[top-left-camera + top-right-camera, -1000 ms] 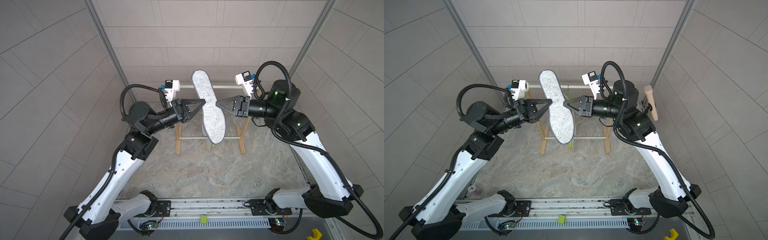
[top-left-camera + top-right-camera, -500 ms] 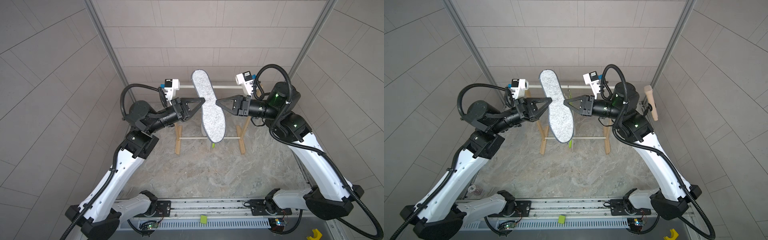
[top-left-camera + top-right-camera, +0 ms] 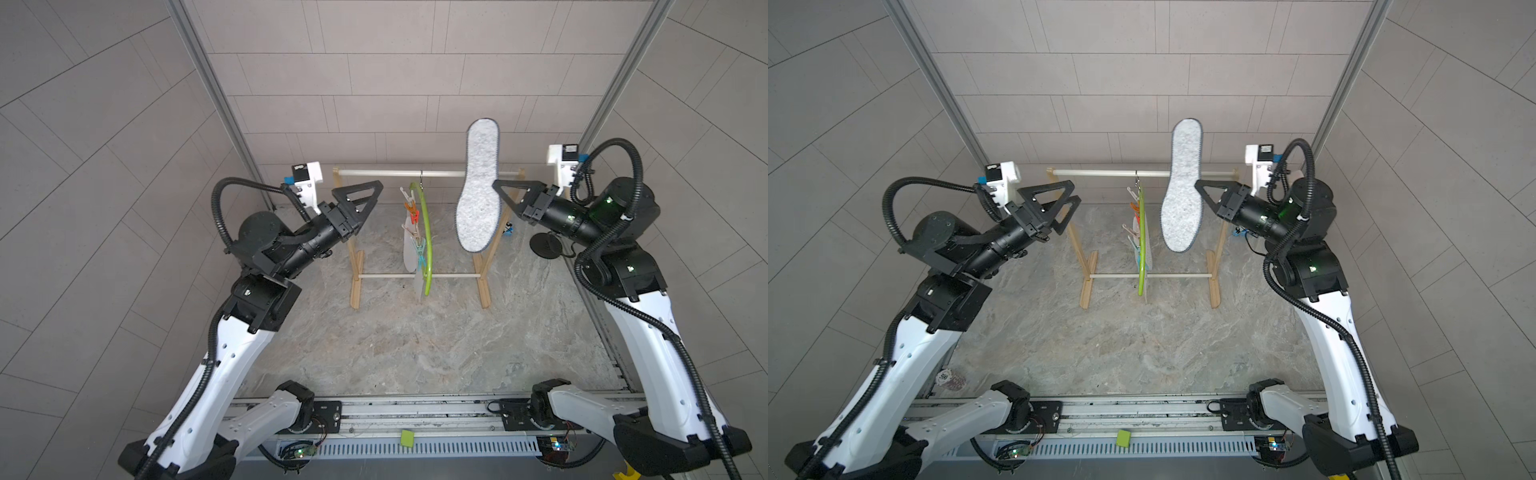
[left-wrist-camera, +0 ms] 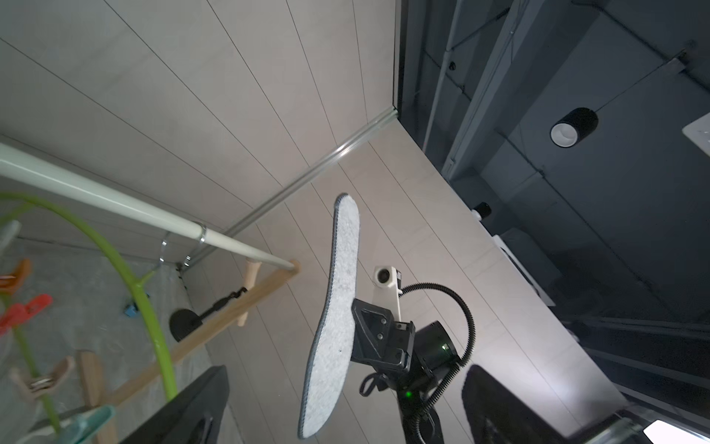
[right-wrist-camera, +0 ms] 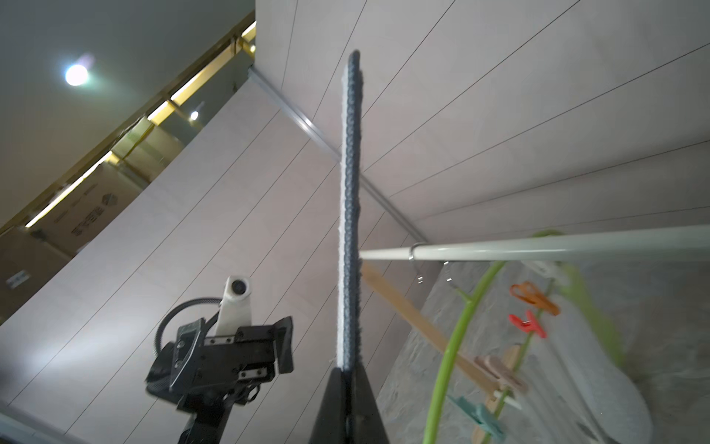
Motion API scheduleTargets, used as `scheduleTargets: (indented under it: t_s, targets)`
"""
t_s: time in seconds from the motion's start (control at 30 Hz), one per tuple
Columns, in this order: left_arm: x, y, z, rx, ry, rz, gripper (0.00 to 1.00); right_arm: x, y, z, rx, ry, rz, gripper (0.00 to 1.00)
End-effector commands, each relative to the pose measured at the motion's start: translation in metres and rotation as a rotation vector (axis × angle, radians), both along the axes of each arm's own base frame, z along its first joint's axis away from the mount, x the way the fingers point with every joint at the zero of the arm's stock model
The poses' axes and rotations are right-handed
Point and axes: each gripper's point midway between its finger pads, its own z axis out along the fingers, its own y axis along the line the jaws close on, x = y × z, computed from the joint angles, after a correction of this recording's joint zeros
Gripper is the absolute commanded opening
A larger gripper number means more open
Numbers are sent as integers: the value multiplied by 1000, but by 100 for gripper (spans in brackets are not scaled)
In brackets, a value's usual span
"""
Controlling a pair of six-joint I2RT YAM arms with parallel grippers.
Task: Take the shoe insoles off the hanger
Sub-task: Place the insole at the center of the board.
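Grey felt insole [image 3: 478, 208] pinched in right gripper [image 3: 496, 184]; left gripper [image 3: 376, 192] gaping, empty

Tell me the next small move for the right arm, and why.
Probably lower the grey felt insole onto a bare part of the table and let go. The right gripper is shut on it, holding it upright in the air, clear of the hanger. The left gripper is open and empty, and a pale insole hangs clipped there.
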Motion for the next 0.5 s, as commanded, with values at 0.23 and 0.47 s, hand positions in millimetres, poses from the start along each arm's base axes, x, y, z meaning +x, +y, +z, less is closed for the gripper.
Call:
scheduleTargets:
  t_s: [0.23, 0.47]
  targets:
    - [12, 123, -97, 436, 215, 710, 100, -5, -62, -96, -13, 149, -227, 0]
    - [12, 143, -182, 606, 343, 792, 100, -53, -36, -169, -76, 325, -89, 0]
